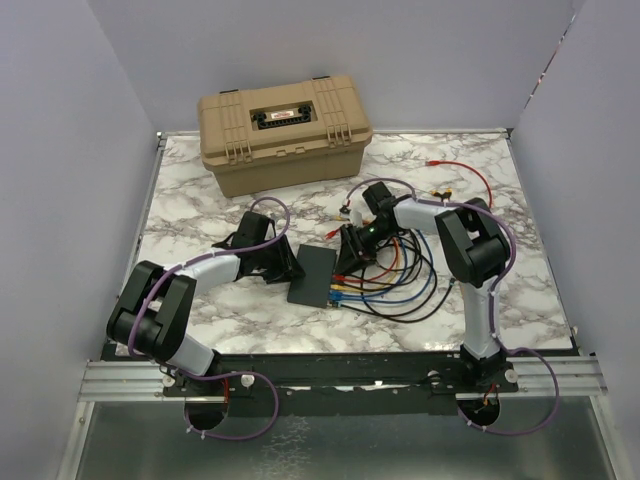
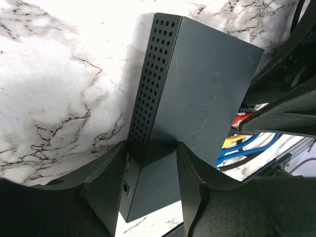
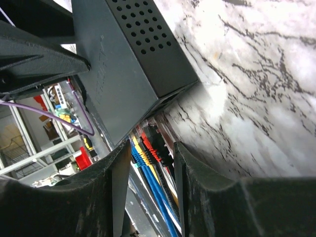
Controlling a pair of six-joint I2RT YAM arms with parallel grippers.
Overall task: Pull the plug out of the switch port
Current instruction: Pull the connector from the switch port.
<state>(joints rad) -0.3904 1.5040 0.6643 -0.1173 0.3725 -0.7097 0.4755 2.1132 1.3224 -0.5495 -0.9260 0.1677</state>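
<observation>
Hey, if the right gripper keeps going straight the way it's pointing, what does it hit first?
Probably the colored plugs at the switch edge. The right gripper aims at them, fingers on either side. How far off they are is unclear.

switch (image 2: 217,74) top: embossed logo (image 2: 203,111), unreadable | toolbox (image 1: 300,160) lid: red label (image 1: 285,114), too small to read
</observation>
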